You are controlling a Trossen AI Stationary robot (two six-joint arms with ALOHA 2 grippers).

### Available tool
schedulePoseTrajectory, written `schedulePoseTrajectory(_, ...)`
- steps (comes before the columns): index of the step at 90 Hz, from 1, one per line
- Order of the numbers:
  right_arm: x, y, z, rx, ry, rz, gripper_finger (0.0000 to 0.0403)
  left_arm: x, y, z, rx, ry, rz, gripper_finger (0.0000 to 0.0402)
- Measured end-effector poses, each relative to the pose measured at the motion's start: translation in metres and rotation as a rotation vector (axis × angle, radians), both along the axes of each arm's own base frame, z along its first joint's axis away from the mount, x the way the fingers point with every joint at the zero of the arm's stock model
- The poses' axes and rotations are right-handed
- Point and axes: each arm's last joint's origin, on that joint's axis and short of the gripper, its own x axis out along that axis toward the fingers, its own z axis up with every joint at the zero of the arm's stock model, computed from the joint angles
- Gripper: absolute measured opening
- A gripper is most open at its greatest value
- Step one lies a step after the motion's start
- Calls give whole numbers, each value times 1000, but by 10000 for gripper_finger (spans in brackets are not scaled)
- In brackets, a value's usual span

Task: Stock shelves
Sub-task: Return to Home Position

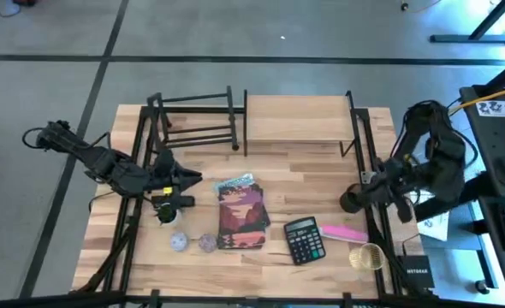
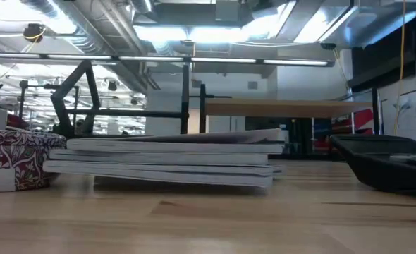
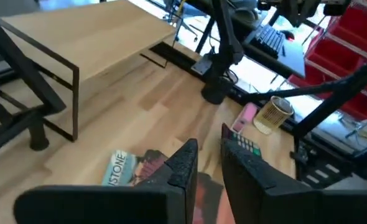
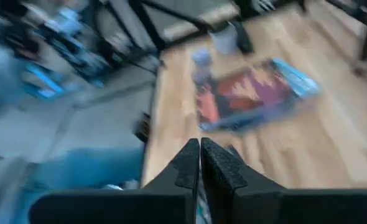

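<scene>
The light-wood board shelf [image 1: 300,120] and the black bar rack [image 1: 193,120] stand at the table's far edge. A stack of books [image 1: 240,214], with a red and blue cover on top, lies flat at the table's middle. My left gripper [image 1: 188,180] hovers just left of the stack's far end. In the left wrist view it [image 3: 208,163] is open, with nothing between its fingers. My right gripper [image 1: 351,199] is shut [image 4: 200,155] and sits at the table's right edge, to the right of a calculator [image 1: 304,239].
A pink flat thing [image 1: 345,233] and a golden cup [image 1: 365,257] lie right of the calculator. Two small round tins [image 1: 178,242] [image 1: 207,243] sit near the stack's near-left corner. A small dark-and-white thing [image 1: 169,208] stands left of the stack. Bare wood lies in front of the shelf.
</scene>
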Motion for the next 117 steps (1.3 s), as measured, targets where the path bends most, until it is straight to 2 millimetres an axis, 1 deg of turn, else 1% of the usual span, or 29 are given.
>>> schedulePoseTrajectory(5,0,-4,-4,-6,-91,28,0,1,2,-4,-13,11,14,51)
schedulePoseTrajectory(16,-3,-14,-18,1,-224,79,0,4,3,-14,-32,42,-1,52)
schedulePoseTrajectory(29,-10,-33,-29,5,-312,33,0,7,5,-23,-16,29,15,52)
schedulePoseTrajectory(42,-20,-53,-28,0,-386,-48,0,10,13,-26,12,26,76,52)
schedulePoseTrajectory(54,-28,-67,-28,-13,-431,-93,0,12,20,-29,29,39,88,52)
schedulePoseTrajectory(66,-33,-77,-29,-16,-456,-142,0,17,26,-31,44,-11,30,52)
schedulePoseTrajectory(77,-36,-81,-32,-37,-448,-177,0,20,34,-32,68,-55,-7,52)
schedulePoseTrajectory(84,-35,-80,-36,-31,-436,-190,0,19,40,-31,90,-60,-23,52)
schedulePoseTrajectory(95,-30,-74,-50,-65,-415,-195,0,5,47,-19,137,-108,-65,52)
schedulePoseTrajectory(107,-27,-70,-63,-59,-416,-211,0,-24,52,-7,173,-162,-76,52)
schedulePoseTrajectory(112,-26,-69,-66,-58,-410,-218,0,-37,54,-7,169,-179,-70,52)
schedulePoseTrajectory(117,-25,-67,-69,-57,-402,-216,0,-47,56,-11,159,-179,-65,52)
